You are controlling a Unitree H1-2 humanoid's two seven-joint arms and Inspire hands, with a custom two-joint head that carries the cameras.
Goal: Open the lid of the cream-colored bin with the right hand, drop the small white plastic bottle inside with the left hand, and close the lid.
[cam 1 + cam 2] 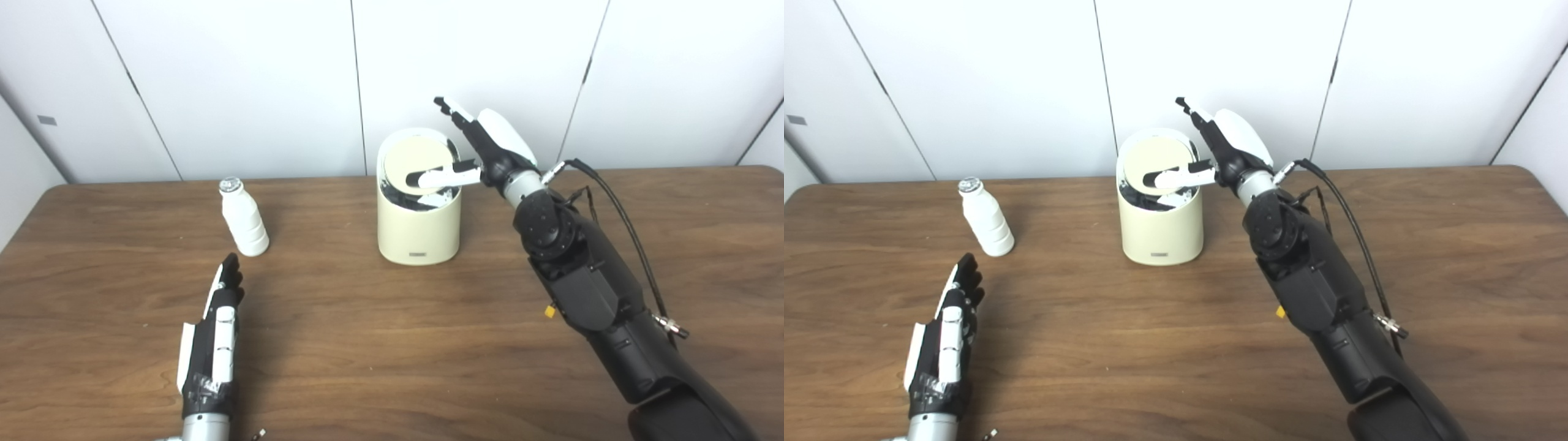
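**Thumb on the closed bin lid, bottle waiting on the table**

The right hand [484,150] is up beside the top of the cream-colored bin [419,229]. Its fingers [452,110] are spread wide and point up and away, holding nothing. Its white thumb [442,177] lies across the round lid [416,162]. The lid is shut, and a dark reflection shows in the shiny rim at its front edge.

The left hand [944,334] lies low over the brown wooden table [1151,343]. Its fingers are straight and close side by side, and it holds nothing.

The small white plastic bottle [244,217] stands up on the table, left of the bin and just past the left fingertips, not touching them. It has ridges around its body and a shiny silver top.

The bin is smooth and round, with a tiny label [418,253] low on its front. The label is too small to read.
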